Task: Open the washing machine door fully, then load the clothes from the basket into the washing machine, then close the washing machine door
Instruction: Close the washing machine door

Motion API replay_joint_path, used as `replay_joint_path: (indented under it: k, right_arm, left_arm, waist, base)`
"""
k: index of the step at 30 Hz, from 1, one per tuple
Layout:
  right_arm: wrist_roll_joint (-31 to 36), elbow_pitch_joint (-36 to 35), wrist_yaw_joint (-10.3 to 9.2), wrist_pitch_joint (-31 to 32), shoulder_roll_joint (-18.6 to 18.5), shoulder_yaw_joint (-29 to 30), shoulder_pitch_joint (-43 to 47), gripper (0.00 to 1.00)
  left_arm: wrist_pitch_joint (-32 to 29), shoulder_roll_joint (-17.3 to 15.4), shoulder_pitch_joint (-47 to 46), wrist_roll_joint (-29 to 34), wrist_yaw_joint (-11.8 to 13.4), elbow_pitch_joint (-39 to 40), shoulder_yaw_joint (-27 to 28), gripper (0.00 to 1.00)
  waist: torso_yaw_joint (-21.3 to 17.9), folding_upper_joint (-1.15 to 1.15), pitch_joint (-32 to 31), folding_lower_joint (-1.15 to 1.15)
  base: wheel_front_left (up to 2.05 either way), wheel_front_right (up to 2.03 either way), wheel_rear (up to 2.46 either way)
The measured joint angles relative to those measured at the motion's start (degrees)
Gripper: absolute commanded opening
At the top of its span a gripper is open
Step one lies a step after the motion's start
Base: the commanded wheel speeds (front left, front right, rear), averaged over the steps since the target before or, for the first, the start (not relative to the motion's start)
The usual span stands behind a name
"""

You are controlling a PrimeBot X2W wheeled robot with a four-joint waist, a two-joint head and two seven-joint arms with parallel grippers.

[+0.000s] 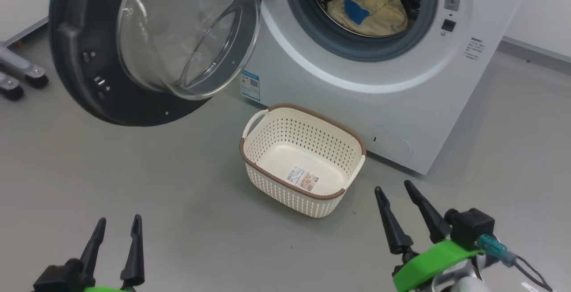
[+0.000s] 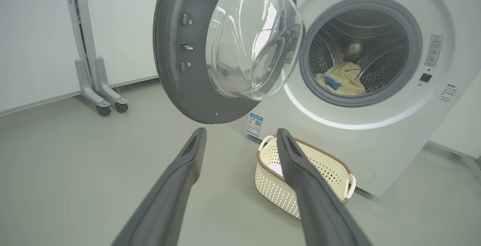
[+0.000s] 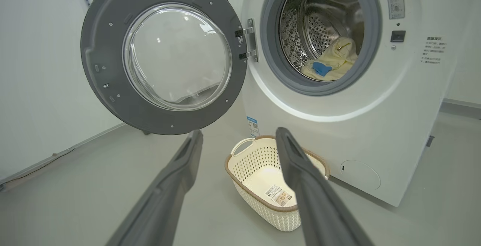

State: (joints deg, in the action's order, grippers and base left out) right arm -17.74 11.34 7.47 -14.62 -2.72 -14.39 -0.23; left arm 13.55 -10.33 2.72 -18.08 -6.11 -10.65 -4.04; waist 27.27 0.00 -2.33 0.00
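The left gripper (image 1: 119, 218) and the right gripper (image 1: 392, 185) both hang with fingers spread and nothing between them, above a smooth grey floor (image 1: 178, 185); the cream basket (image 1: 285, 191) sits on that floor just before the white washing machine (image 1: 357, 104); the washing machine door (image 1: 76, 60) stands swung wide; the clothes (image 1: 374, 6) lie inside the drum; a white wall (image 2: 34, 32) and a grey wheeled stand (image 2: 94, 84) lie beyond.

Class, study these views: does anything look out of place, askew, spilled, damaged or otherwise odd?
Nothing stands out. The clothes lie inside the washer, the basket stands upright and empty on the floor, and the door hangs wide open. No spill or damage shows.
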Motion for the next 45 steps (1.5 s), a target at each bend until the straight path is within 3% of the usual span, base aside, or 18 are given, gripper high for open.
replay_joint_path:
  k: [9, 17, 45]
  right_arm:
    - [-0.46, 2.49, 0.00, 0.00, 0.01, -5.42, -4.63, 1.00]
    - [-1.44, 3.98, 0.00, 0.00, 0.00, -7.28, -7.26, 1.00]
    - [-1.82, 3.68, 0.00, 0.00, -0.01, -5.50, -5.84, 1.00]
  left_arm:
    - [0.14, -0.08, 1.68, -0.66, 2.21, 3.12, 2.46, 1.00]
    - [0.62, -0.01, 3.81, -1.23, 2.70, 4.46, 4.17, 1.00]
    - [0.64, 0.07, 3.47, -1.16, 2.63, 3.59, 3.67, 1.00]
  waist:
    - [2.68, 0.00, 2.16, 0.01]
    - [3.29, 0.00, 3.16, 0.01]
    - [2.35, 0.00, 1.89, 0.00]
  base:
    - [0.00, 0.00, 0.00]
    - [0.00, 0.00, 0.00]
    - [0.00, 0.00, 0.00]
